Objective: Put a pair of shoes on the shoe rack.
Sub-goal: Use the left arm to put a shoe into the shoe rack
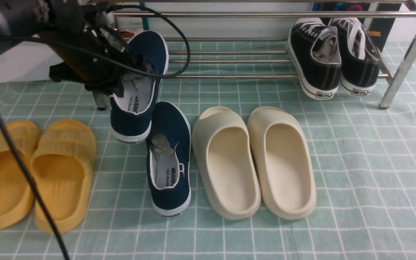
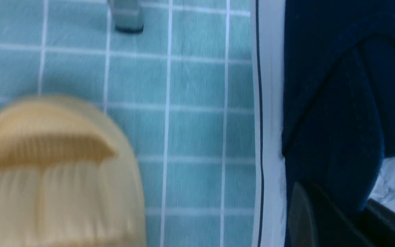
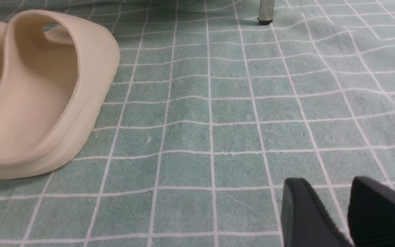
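My left gripper [image 1: 121, 85] is shut on the side wall of one navy slip-on shoe [image 1: 150, 47] and holds it off the cloth, tilted, with its toe up against the lower bars of the chrome shoe rack [image 1: 229, 15]. In the left wrist view the gripper [image 2: 341, 219] pinches the shoe's navy canvas [image 2: 321, 85], with grey paper stuffing beside it. The second navy shoe [image 1: 170, 121] lies flat on the cloth just in front. My right gripper [image 3: 334, 206] hangs low over bare cloth, slightly open and empty. It is out of the front view.
Black lace-up sneakers [image 1: 330, 54] sit on the rack's right end. Cream slides [image 1: 255, 162] lie right of the floor shoe, one also in the right wrist view [image 3: 43, 89]. Yellow slides [image 1: 34, 173] lie at left. Rack legs [image 1: 406, 61] stand on the green checked cloth.
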